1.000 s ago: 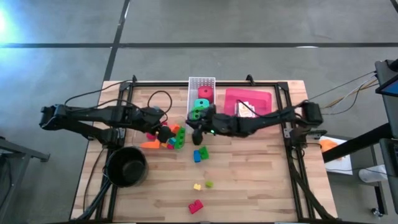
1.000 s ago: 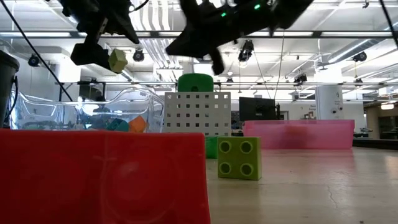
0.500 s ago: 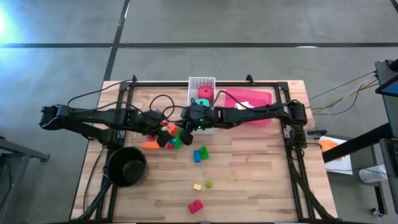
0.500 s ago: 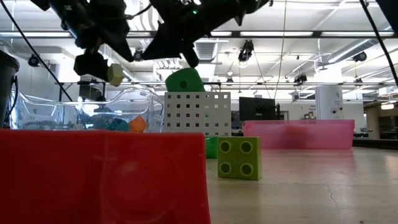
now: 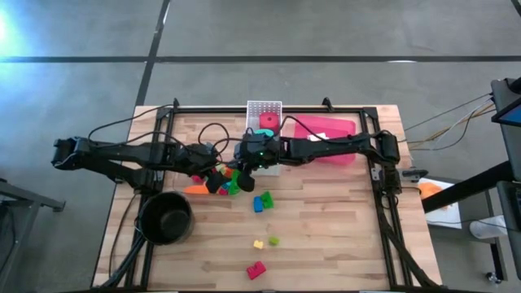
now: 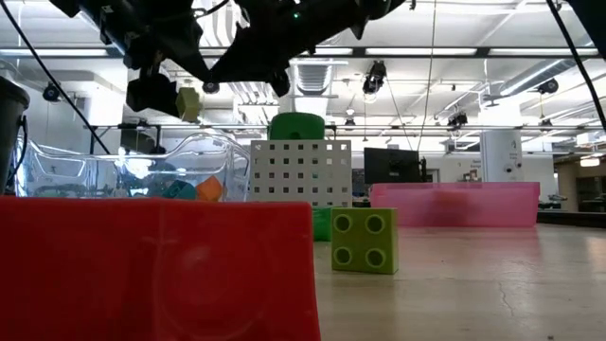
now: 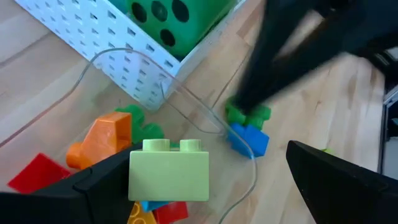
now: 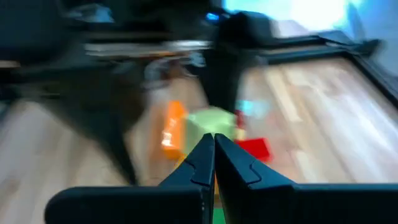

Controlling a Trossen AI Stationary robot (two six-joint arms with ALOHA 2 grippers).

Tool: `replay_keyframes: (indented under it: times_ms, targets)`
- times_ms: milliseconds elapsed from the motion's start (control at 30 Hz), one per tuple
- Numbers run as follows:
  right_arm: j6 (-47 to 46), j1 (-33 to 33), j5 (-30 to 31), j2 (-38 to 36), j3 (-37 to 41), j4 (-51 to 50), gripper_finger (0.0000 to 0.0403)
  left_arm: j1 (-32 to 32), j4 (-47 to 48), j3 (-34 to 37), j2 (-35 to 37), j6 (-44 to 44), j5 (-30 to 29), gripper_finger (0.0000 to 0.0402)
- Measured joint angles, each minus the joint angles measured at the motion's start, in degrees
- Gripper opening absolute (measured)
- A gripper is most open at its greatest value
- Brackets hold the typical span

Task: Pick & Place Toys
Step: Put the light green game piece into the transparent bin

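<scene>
My left gripper (image 5: 212,167) hangs open above a pile of small bricks (image 5: 221,181) left of the white basket (image 5: 264,110). A pale green brick (image 7: 168,169) stays up with it. My right gripper (image 5: 244,155) is shut on nothing and hovers by the basket's near end, close to my left gripper. A green die (image 7: 168,18) sits in the basket. A blue and green brick pair (image 5: 262,201), a yellow brick (image 5: 258,243), a small green one (image 5: 273,240) and a red one (image 5: 256,269) lie on the table. My left gripper touches the pale green brick with the inner side of one finger (image 7: 93,180) only. The other finger (image 7: 336,180) stands well apart from it. The brick (image 6: 189,99) is lifted clear of the pile, studs up. What keeps it on the finger, I cannot tell.
A pink tray (image 5: 326,130) stands right of the basket. A round black pot (image 5: 167,218) sits near the table's left edge. A clear plastic shell (image 6: 180,161) lies around the pile. In the low view a red brick (image 6: 151,270) fills the foreground beside a green one (image 6: 365,242).
My right gripper, shut throughout, has swung toward the table's left, and has rolled, ending close to my left gripper. My left gripper has rolled with the pale green brick still on it. The green die in the basket tipped, then settled back.
</scene>
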State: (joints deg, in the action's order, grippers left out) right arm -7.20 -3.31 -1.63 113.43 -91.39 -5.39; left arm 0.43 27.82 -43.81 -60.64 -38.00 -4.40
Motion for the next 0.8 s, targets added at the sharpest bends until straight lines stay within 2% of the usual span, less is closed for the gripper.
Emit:
replay_keyframes:
  times_ms: [200,800]
  targets:
    - [0.3,-1.5,-5.8,0.5,0.0,1.7,0.0008,0.0,0.0,0.1,0.2,0.7,-0.1,0.0385]
    - [1.2,-2.0,-13.9,1.6,-0.3,4.1,0.0008,0.2,-5.9,0.1,0.2,3.8,-0.5,0.0385]
